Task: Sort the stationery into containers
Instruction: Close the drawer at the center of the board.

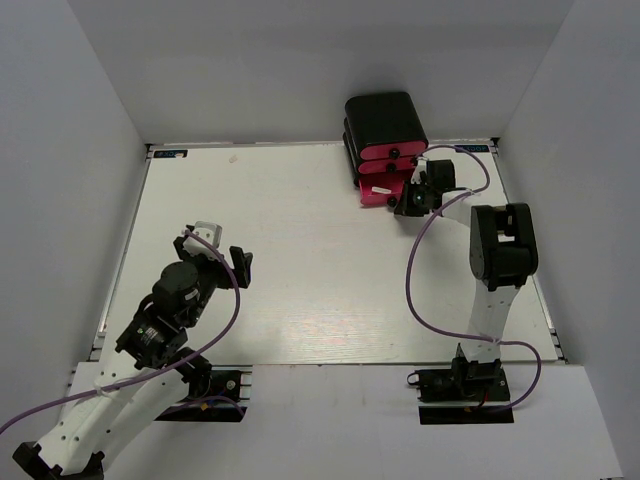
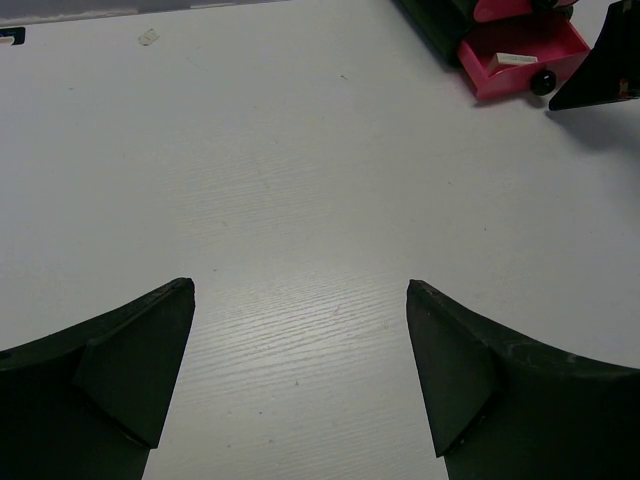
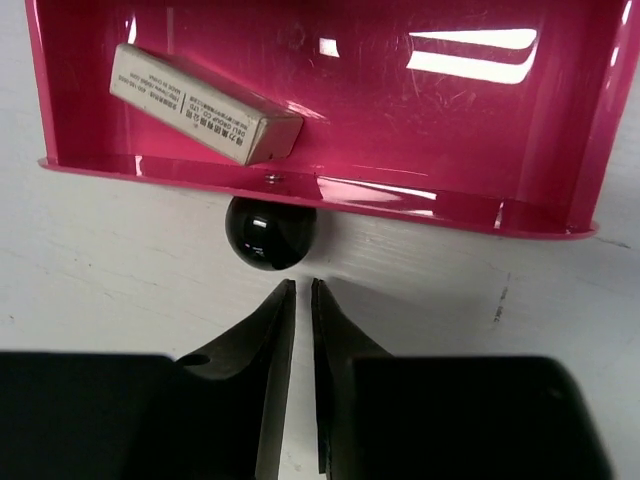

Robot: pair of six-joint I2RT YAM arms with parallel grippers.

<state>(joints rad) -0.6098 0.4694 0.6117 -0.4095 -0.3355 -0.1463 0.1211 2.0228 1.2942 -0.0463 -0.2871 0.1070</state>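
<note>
The containers are three pink-red drawers in a glossy black case point(image 1: 385, 120) at the table's far right. The bottom drawer point(image 1: 383, 192) point(image 3: 330, 190) point(image 2: 520, 62) is pulled out. A small white block point(image 3: 205, 105) point(image 2: 510, 60) lies inside it at the left. My right gripper point(image 3: 302, 285) point(image 1: 408, 203) sits just in front of this drawer's round black knob point(image 3: 270, 232), a little to the knob's right. Its jaws are drawn together to a thin slit, with nothing between them. My left gripper point(image 2: 300, 285) point(image 1: 215, 243) hangs wide open over bare table at the near left, holding nothing.
The white table point(image 1: 300, 260) is boxed in by grey walls on three sides. A small scrap of tape point(image 2: 148, 37) lies near the far edge. The right arm's purple cable point(image 1: 415, 280) loops over the table beside that arm.
</note>
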